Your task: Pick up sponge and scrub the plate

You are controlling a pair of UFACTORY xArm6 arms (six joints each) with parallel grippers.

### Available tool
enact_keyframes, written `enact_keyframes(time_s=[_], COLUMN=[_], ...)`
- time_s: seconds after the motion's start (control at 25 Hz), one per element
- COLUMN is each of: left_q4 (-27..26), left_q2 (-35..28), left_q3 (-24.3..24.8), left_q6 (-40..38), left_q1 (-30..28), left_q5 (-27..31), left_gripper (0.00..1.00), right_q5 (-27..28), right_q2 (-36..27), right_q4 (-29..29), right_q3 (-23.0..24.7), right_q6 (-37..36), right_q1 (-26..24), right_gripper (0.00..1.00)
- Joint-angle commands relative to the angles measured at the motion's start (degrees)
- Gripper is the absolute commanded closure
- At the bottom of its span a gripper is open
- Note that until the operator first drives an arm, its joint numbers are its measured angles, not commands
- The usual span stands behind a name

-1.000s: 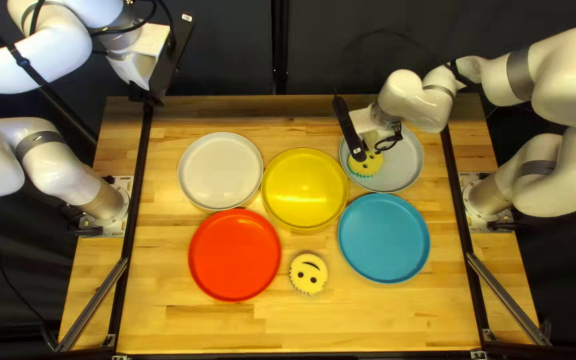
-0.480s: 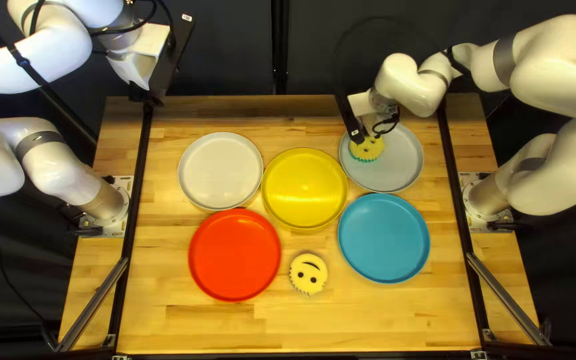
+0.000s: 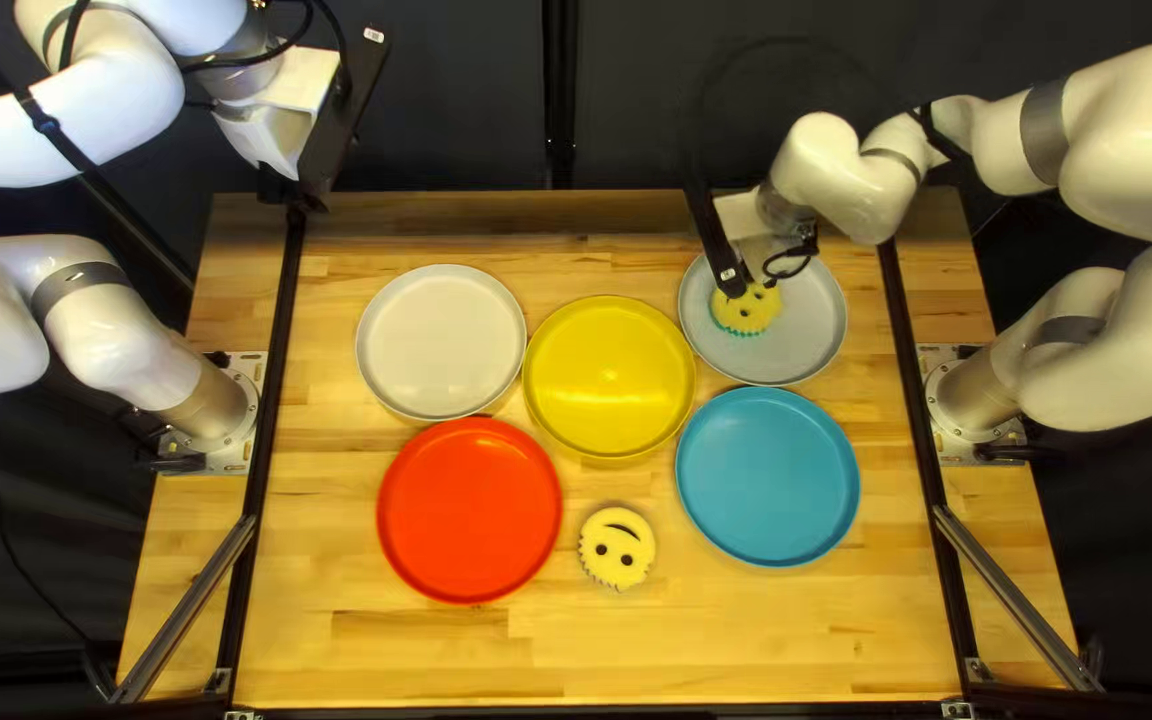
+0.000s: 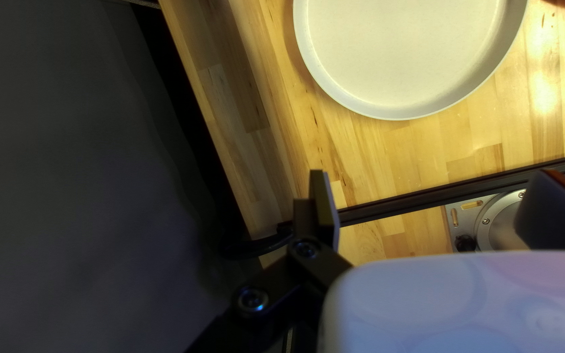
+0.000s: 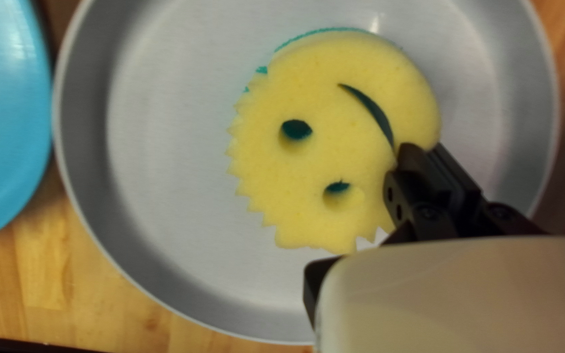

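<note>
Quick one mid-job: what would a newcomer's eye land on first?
Probably the bright red plate, left of centre in the top left view. Next, the smiling yellow sponge on the grey plate, at my right arm's end. Then a second smiley sponge, between the red plate and the blue plate.

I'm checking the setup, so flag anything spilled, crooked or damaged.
Nothing stands out. The white plate, yellow plate, red plate, blue plate and gray plate lie flat, with no spill visible. The sponge on the gray plate and the spare sponge both have toothed edges, so that looks like design, not damage.
</note>
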Motion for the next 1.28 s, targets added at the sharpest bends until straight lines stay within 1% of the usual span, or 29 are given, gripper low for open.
enact_keyframes(time_s=[0.04,0.2,0.28,0.32,0.44,0.56,0.64,0.76,0.84,1.0,1.28], left_q4=[0.00,0.00,0.00,0.00,0.00,0.00,0.00,0.00,0.00,0.00,0.00], left_q2=[0.00,0.00,0.00,0.00,0.00,0.00,0.00,0.00,0.00,0.00,0.00], left_q3=[0.00,0.00,0.00,0.00,0.00,0.00,0.00,0.00,0.00,0.00,0.00], left_q6=[0.00,0.00,0.00,0.00,0.00,0.00,0.00,0.00,0.00,0.00,0.00], left_q1=[0.00,0.00,0.00,0.00,0.00,0.00,0.00,0.00,0.00,0.00,0.00], left_q5=[0.00,0.00,0.00,0.00,0.00,0.00,0.00,0.00,0.00,0.00,0.00], left_gripper=[0.00,0.00,0.00,0.00,0.00,0.00,0.00,0.00,0.00,0.00,0.00], right_q5=[0.16,0.34,0.26,0.24,0.76,2.61,3.61,3.83,3.45,2.48,1.21], right_q2=[-3.77,-3.06,-0.74,0.11,4.30,7.16,8.15,8.86,8.49,5.95,-1.44], right_q4=[-0.74,-0.32,0.84,1.23,3.03,3.35,3.36,3.67,4.10,5.07,5.61], right_q3=[3.03,2.31,0.48,-0.19,-4.06,-7.85,-9.58,-10.42,-9.72,-6.65,1.03], right_q6=[1.38,-1.74,-5.80,-7.01,-12.49,-15.80,-16.85,-17.55,-17.45,-17.20,-15.91], right_q1=[1.78,-1.32,-5.01,-6.10,-10.77,-14.33,-15.69,-16.39,-15.92,-14.26,-10.28], right_gripper=[1.00,1.00,1.00,1.00,1.00,1.00,1.00,1.00,1.00,1.00,1.00])
